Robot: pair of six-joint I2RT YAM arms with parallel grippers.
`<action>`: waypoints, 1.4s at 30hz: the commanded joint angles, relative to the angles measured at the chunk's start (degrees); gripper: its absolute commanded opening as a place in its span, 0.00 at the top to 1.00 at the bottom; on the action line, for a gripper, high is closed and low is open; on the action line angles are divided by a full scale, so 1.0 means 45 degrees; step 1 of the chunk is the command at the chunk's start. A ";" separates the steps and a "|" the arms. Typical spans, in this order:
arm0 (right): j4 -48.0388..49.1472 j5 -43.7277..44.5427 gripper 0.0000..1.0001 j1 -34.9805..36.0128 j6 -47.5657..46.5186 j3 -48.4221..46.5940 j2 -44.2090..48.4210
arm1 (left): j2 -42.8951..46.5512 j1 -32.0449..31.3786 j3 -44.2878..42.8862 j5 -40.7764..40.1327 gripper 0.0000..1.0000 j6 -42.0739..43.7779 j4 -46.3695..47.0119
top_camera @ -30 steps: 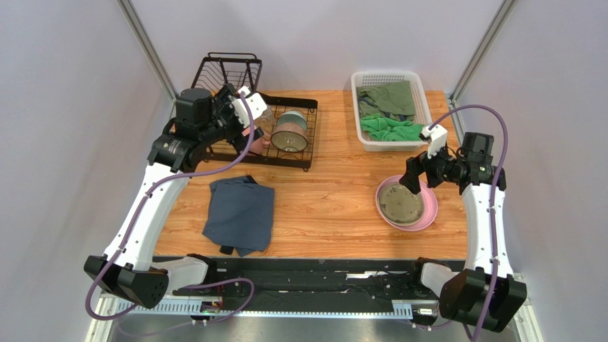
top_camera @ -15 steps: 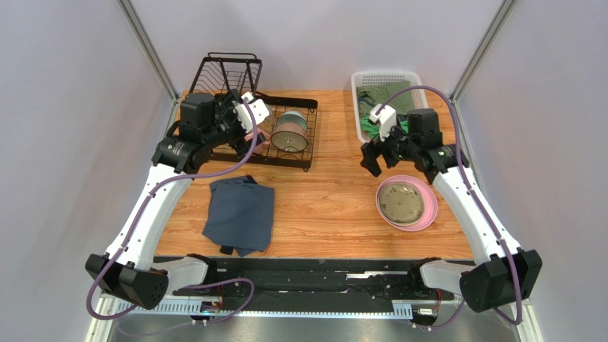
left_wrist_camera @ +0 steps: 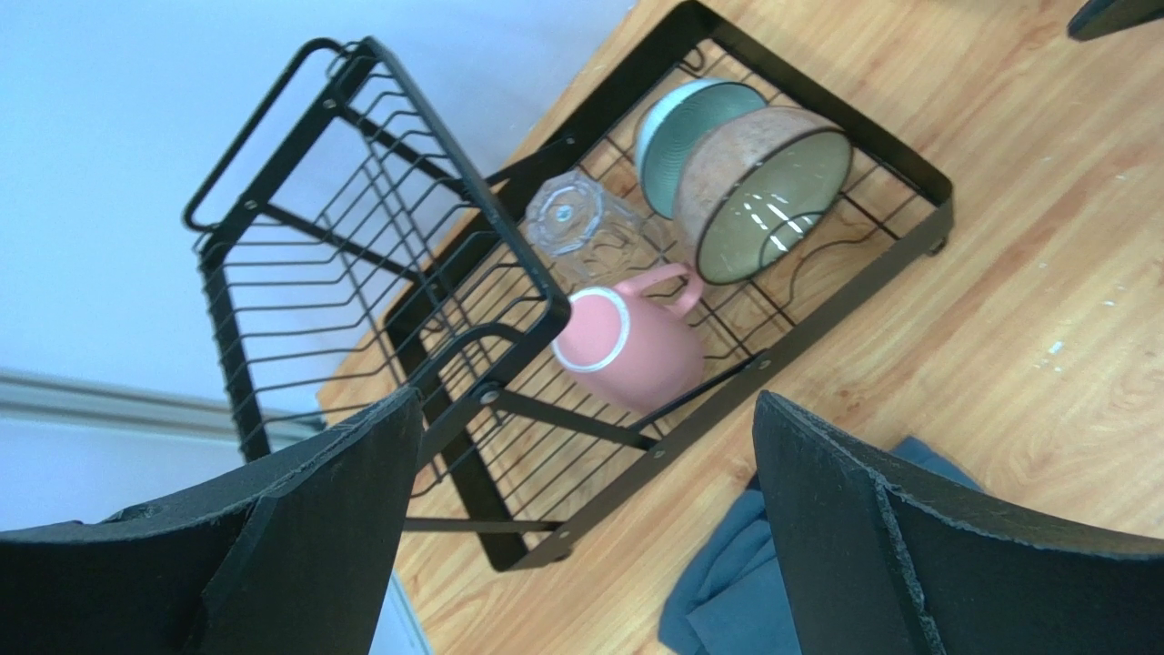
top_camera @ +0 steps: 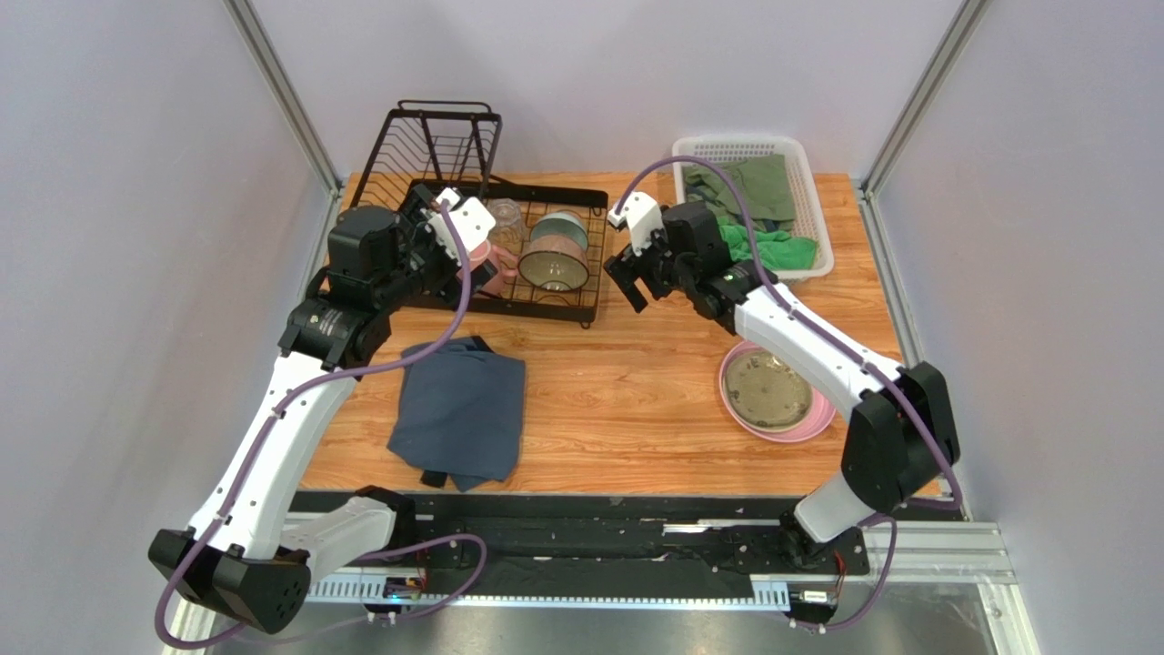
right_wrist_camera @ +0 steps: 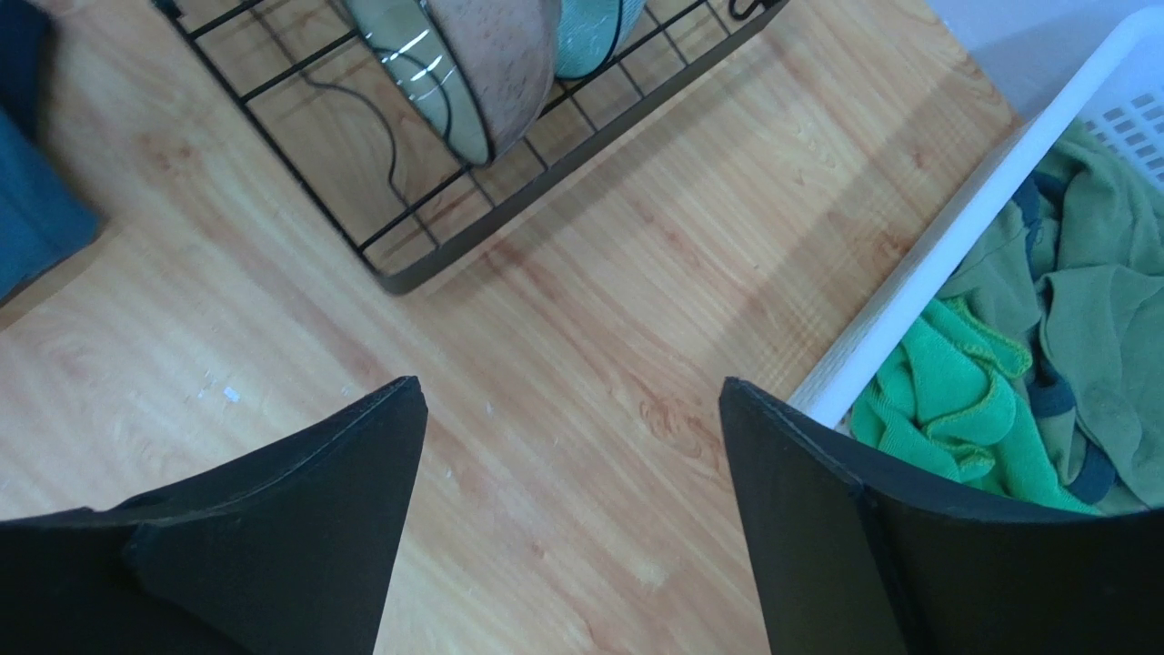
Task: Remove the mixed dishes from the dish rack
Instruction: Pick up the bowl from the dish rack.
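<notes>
The black wire dish rack (top_camera: 547,294) stands at the back left. Its lower tray holds a pinkish-tan bowl with pale green inside (top_camera: 553,259), a teal bowl behind it (left_wrist_camera: 690,120), a pink mug (left_wrist_camera: 631,341) on its side and a clear glass (left_wrist_camera: 581,225). The large pink plate (top_camera: 817,410) lies on the table at the right with the cream plate (top_camera: 768,385) on it. My left gripper (top_camera: 440,259) is open and empty above the rack's left end, over the mug (left_wrist_camera: 588,410). My right gripper (top_camera: 631,284) is open and empty over bare table just right of the rack (right_wrist_camera: 567,389).
A folded blue-grey cloth (top_camera: 461,410) lies in front of the rack. A white plastic basket (top_camera: 704,266) of green cloths (right_wrist_camera: 1052,341) stands at the back right, close to my right gripper. The rack's raised upper shelf (top_camera: 437,137) is at the back left corner.
My right arm has swung from over the pink plate leftward across the table to just right of the rack. My left gripper has drawn back slightly from the rack, still open.
</notes>
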State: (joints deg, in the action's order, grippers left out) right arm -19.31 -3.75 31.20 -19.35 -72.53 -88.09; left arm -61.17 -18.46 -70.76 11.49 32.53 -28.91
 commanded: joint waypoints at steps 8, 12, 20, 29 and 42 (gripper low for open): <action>0.2983 0.1380 0.22 0.0996 -0.0308 -0.2122 -0.2687 | 0.0663 0.0097 0.1037 -0.1517 0.02 -0.0061 0.1442; 0.3177 0.1068 0.24 0.1113 -0.0017 -0.2611 -0.3333 | 0.1111 0.0584 0.1368 -0.1517 0.02 -0.0218 0.1774; 0.3393 0.1028 0.26 0.1406 0.0160 -0.3392 -0.4640 | 0.1600 0.0782 0.1838 -0.1771 0.02 -0.0042 0.1892; 0.3588 0.1106 0.28 0.1758 0.0160 -0.3784 -0.5442 | 0.2010 0.0782 0.2385 -0.1869 0.02 0.0114 0.2028; 0.4953 0.2785 0.38 0.1953 -0.0679 -0.4448 -0.6907 | 0.2440 0.0801 0.3146 -0.2181 0.02 0.0407 0.2517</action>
State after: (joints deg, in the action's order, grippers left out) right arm -3.33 4.91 39.24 -20.38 -90.80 -118.02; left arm -51.44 -15.18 -57.28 2.48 33.50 -20.62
